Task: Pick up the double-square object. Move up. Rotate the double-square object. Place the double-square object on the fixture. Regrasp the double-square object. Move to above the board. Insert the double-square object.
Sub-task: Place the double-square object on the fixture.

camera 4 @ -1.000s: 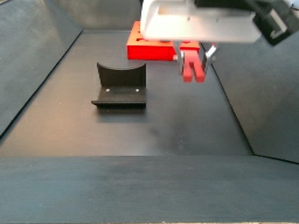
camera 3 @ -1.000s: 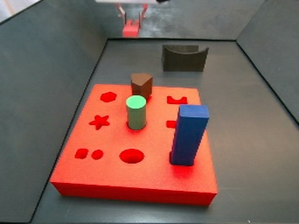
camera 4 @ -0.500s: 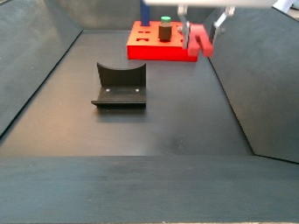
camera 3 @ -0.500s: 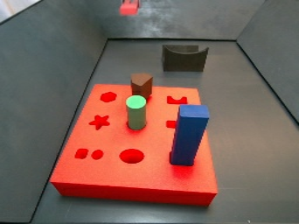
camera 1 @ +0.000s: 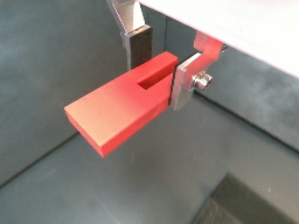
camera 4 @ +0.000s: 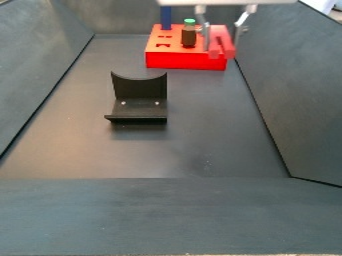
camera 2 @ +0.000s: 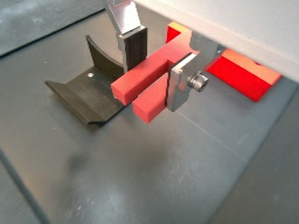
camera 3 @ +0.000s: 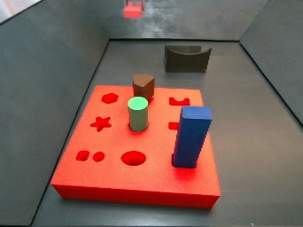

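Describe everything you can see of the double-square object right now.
The double-square object is a small elongated red-pink block with flat matte faces and a rectangular slot cut in its top near the held end. It is lifted clear of the floor, roughly level, clamped at one end between the silver fingers of the gripper. Nothing else touches it. In a wrist view it hangs beside the fixture.

gripper (camera 4: 222, 22): body cut off at frame top | double-square object (camera 3: 131, 10): blurred, tiny
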Controlling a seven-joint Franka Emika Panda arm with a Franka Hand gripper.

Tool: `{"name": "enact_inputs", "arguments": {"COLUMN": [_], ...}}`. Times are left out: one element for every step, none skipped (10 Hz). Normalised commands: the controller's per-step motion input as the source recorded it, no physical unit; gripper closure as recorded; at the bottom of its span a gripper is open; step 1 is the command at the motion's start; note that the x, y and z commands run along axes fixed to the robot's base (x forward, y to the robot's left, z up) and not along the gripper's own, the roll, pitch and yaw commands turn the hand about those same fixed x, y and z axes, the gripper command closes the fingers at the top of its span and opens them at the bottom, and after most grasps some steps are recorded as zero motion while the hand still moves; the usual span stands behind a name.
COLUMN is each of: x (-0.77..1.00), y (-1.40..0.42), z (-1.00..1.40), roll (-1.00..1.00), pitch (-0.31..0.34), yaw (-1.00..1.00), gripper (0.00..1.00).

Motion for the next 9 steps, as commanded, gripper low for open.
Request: {"name": "enact_inputs", "arguments": {"x": [1.0, 1.0, 1.0, 0.91, 0.81, 0.71, 0.56, 0.5, 0.41], "y": [-0.18, -0.15, -0.1, -0.07, -0.04, -0.02, -0.01, 0.0, 0.0], "z": [-0.2, -0.18, -0.13, -0.09, -0.06, -0.03, -0.01, -0.01, -0.01], "roll": [-0.15, -0.14, -0.11, -0.1, -0.09, -0.09, -0.1, -0.1, -0.1], "pitch": [0.125, 0.117, 0.109, 0.108, 0.11, 0.116, 0.129, 0.133, 0.141], "yaw": [0.04, 0.03, 0.02, 0.02, 0.02, 0.03, 0.03, 0.03, 0.03], "gripper": [1.0, 1.0, 1.0, 1.0, 1.0, 1.0, 1.0, 1.0, 1.0]}}
